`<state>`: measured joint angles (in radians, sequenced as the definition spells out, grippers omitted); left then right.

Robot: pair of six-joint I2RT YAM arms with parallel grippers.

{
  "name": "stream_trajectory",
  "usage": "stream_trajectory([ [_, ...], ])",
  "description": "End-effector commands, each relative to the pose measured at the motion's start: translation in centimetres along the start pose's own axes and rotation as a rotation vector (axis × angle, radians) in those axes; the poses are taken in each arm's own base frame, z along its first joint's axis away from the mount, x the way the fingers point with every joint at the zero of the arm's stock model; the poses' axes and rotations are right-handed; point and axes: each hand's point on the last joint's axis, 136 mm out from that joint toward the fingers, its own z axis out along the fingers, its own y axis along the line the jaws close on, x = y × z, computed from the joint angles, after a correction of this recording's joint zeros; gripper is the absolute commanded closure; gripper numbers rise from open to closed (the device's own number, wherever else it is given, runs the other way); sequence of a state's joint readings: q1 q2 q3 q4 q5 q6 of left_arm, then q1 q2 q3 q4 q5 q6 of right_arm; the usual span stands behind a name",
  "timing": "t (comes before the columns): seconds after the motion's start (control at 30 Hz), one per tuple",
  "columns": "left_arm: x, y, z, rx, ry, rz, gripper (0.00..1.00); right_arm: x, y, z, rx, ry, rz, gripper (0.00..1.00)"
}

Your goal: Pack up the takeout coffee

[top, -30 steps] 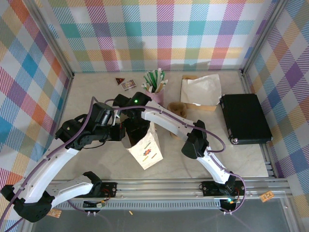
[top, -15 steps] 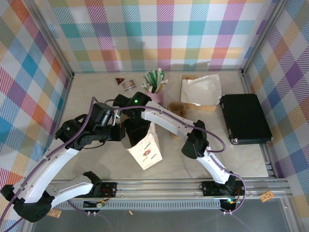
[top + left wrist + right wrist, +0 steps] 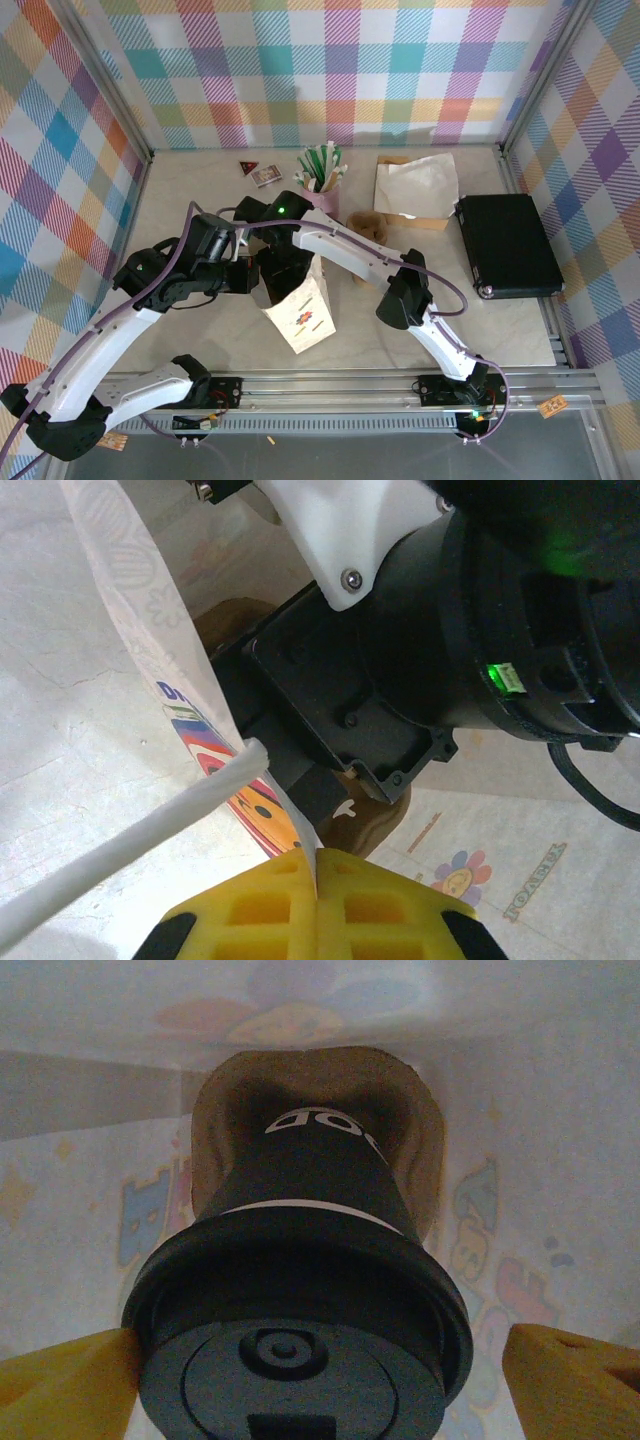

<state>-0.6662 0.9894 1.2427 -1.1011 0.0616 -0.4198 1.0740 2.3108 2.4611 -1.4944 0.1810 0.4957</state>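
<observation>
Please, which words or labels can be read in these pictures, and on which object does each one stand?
"OOD", partly hidden: dark band of the takeout coffee.
Printed word by the flower on the paper bag: too blurred.
Small packets near the back wall: too small.

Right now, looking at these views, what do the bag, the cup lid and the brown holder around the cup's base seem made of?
Paper bag: thin matte printed paper, creased, print showing through.
Lid: black moulded plastic, slight sheen.
Holder: brown, matte, rough-edged, likely moulded pulp or card.
</observation>
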Motion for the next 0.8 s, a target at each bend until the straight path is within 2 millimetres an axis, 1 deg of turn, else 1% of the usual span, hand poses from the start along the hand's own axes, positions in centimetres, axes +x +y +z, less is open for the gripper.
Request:
stream_trajectory([
  [0.0,-0.5,-0.3,0.6,-0.001,-0.001,0.025,1.00,2.2,2.9,-5.1,-0.085,-0.058,-0.092,0.10],
  [0.17,-0.5,-0.3,0.6,-0.001,-0.001,0.029,1.00,2.9,3.1,-5.2,-0.094,-0.036,-0.094,0.16],
  [0.33,-0.4,-0.3,0.6,-0.001,0.001,0.036,1.00,3.1,3.1,-5.2,-0.093,-0.029,-0.098,0.17],
  [0.47,-0.4,-0.3,0.6,-0.002,0.001,0.040,1.00,3.2,3.0,-5.0,-0.085,-0.024,-0.090,0.21],
  [0.53,-0.4,-0.3,0.6,0.001,0.000,0.041,1.00,3.2,2.9,-4.8,-0.077,-0.020,-0.085,0.26],
  [0.63,-0.4,-0.3,0.6,0.002,0.000,0.042,1.00,3.2,3.0,-4.4,-0.073,-0.016,-0.085,0.30],
  [0.77,-0.3,-0.4,0.6,0.006,0.001,0.046,1.00,2.9,3.0,-4.1,-0.071,-0.019,-0.074,0.32],
])
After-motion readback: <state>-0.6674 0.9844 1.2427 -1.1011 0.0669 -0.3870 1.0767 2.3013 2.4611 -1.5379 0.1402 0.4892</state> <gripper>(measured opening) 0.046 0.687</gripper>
